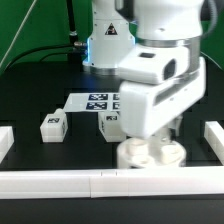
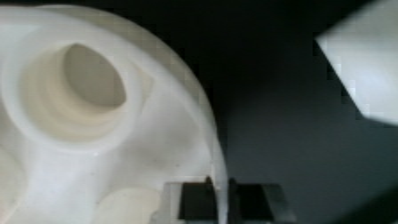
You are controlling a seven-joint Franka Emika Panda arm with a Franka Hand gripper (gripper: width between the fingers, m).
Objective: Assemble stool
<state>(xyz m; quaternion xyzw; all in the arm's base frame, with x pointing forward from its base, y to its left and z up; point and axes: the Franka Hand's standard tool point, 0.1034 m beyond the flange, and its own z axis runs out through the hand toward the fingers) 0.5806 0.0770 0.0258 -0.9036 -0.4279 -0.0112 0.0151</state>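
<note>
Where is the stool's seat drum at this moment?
In the exterior view the seat drum sits low and right of centre, under the arm, close to the front rail, with the nearer leg to the exterior view's left.

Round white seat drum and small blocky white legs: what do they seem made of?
Round white seat drum: probably plastic, smooth, with a soft sheen on the rounded hole rims. Small blocky white legs: likely the same white plastic, with flat even faces and a duller look; too small to be sure.
</note>
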